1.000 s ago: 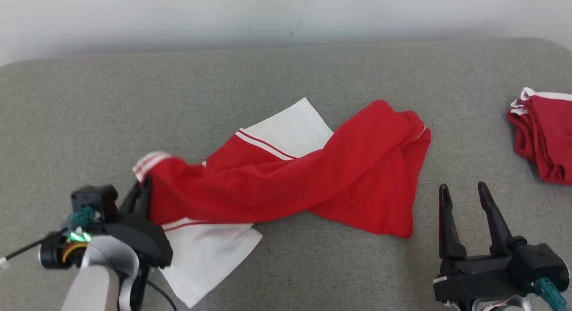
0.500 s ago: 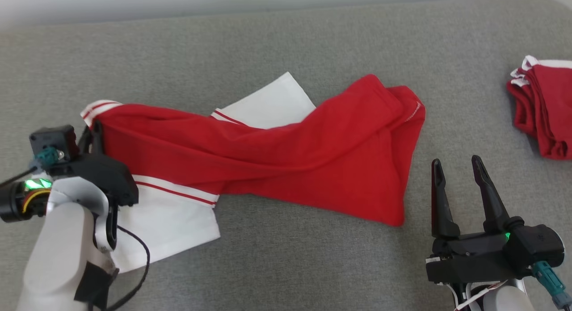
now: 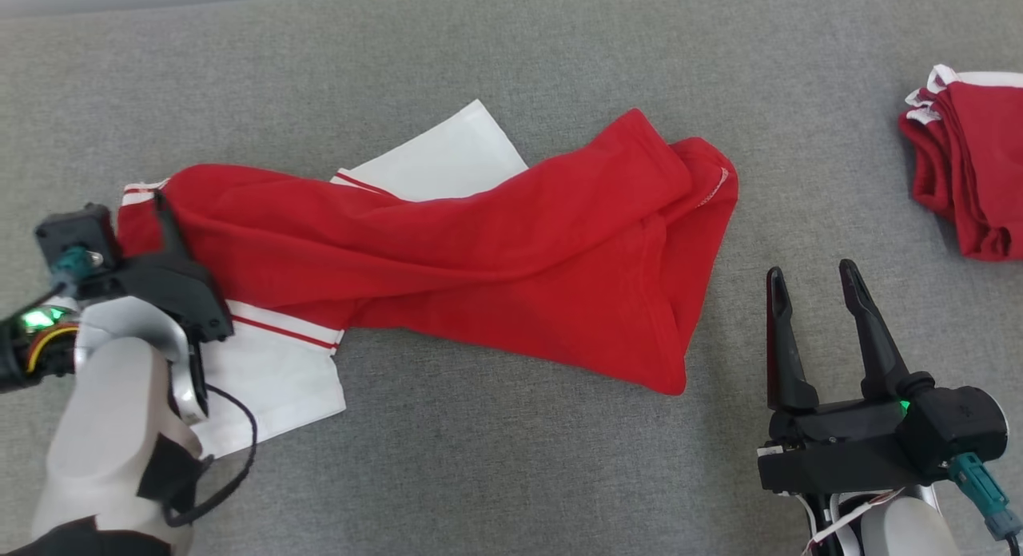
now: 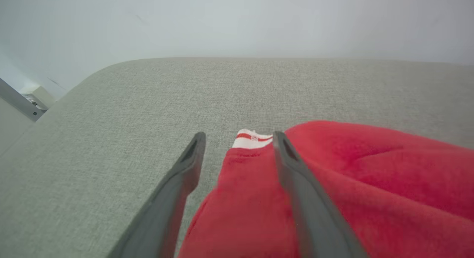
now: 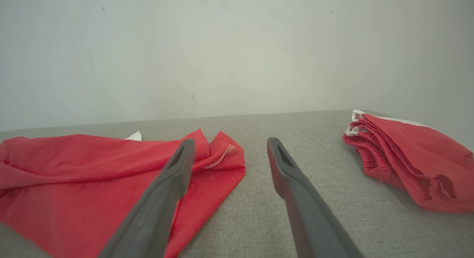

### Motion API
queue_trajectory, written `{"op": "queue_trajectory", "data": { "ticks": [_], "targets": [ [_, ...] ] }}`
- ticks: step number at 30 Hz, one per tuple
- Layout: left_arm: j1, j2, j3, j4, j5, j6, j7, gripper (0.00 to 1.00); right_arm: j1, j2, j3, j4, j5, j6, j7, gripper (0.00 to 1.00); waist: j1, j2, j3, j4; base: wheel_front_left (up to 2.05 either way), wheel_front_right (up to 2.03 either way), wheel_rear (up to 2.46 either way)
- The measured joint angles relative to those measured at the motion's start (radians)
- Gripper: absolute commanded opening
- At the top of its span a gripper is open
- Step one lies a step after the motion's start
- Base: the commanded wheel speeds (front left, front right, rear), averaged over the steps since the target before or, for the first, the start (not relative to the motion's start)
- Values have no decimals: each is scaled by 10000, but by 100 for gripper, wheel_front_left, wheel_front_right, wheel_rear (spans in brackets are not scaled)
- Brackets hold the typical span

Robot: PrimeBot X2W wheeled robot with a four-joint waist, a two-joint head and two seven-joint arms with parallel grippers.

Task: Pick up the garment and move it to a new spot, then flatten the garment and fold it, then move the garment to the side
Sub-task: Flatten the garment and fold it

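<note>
The garment (image 3: 495, 252), red with white panels and striped trim, lies stretched across the grey padded surface (image 3: 511, 476). Its striped left end rests at my left gripper (image 3: 152, 212). In the left wrist view that gripper (image 4: 239, 137) stands open, its fingers apart, with the red cloth (image 4: 370, 169) lying between and under them. My right gripper (image 3: 809, 276) is open near the front right, just right of the garment's right end and apart from it. In the right wrist view the gripper (image 5: 229, 146) holds nothing, with the garment (image 5: 74, 169) to its left.
A second red garment (image 3: 967, 180) with white trim lies bunched at the far right edge, also seen in the right wrist view (image 5: 403, 154). A pale wall runs along the surface's far edge. Bare grey fabric stretches in front of the garment.
The head view has tilted down. My left gripper drew the garment's striped end leftward, stretching the cloth out, and then its jaws opened. The right gripper stayed open.
</note>
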Motion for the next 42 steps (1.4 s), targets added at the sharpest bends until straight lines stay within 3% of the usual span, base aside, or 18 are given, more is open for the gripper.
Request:
{"op": "queue_trajectory", "data": {
  "ticks": [6, 14, 19, 23, 29, 36, 42],
  "targets": [
    [316, -155, -107, 65, -8, -23, -796, 100, 100, 2, -98, -2, -90, 0, 90, 100, -1, -1, -340, 261, 0, 0, 0],
    [2198, -174, 75, -1546, -318, -196, -1112, 100, 500, 0, -94, 58, -73, 0, 236, 100, -3, 0, -1067, 710, 0, 0, 0],
    [4173, -188, 79, -3764, -594, -368, -1087, 100, 767, 0, -146, 157, 21, 0, 337, 100, -3, -1, -1632, 1008, 0, 0, 0],
    [5775, -698, -105, -5595, -600, -291, -1241, 100, 847, 2, -171, 221, 92, 0, 337, 100, -4, -1, -1944, 1132, 0, 0, 0],
    [7310, -1137, -518, -7833, -336, -984, -1352, 100, 933, 2, -309, 537, 207, 0, 610, 100, -4, -2, -2142, 1275, 0, 0, 0],
    [7986, -1342, -941, -8728, 625, -1352, -1360, 100, 921, 0, -437, 713, 280, 0, 1026, 100, -4, -2, -2213, 1446, 0, 0, 0],
    [8155, -1417, -886, -8661, 951, -1595, -1360, 100, 894, 2, -441, 706, 280, 0, 1103, 100, -3, -2, -2252, 1561, 0, 0, 0]
  ]
}}
